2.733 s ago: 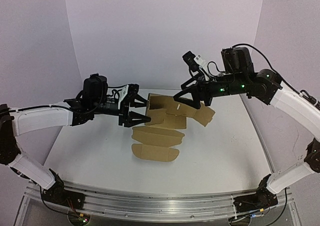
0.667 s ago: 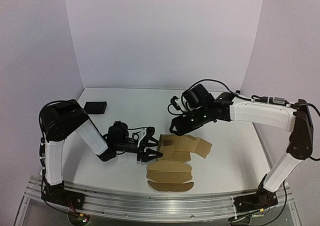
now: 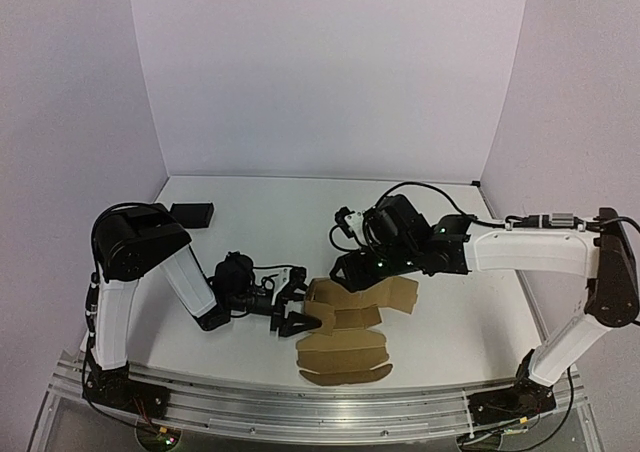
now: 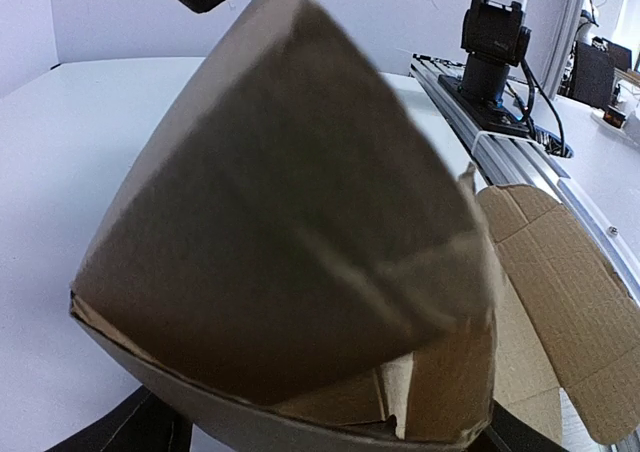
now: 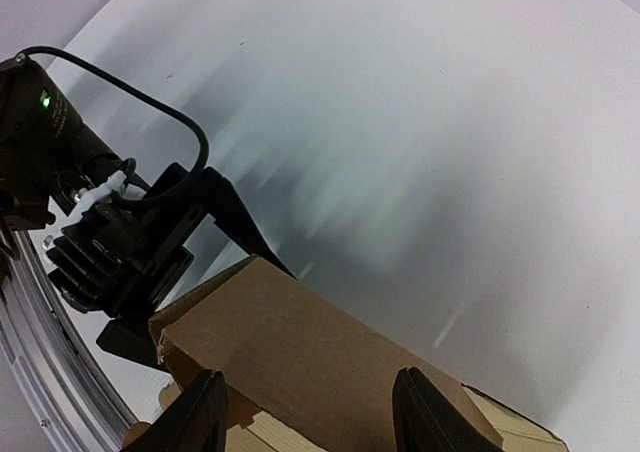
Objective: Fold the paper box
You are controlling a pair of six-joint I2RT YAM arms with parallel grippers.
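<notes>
The top view is bright and even, with soft light from above, so the white table (image 3: pixel 450 312) and pale walls (image 3: pixel 320 72) look a little purple and only faint, soft shadows lie under the arms. In the left wrist view the box (image 4: pixel 290 222) is so close that it looks fuzzy and dark on its big face, while the things far behind it look sharper. In the right wrist view the table is bright with smeared, streaky blur across the middle, and the lines bend near the edges of the picture.
</notes>
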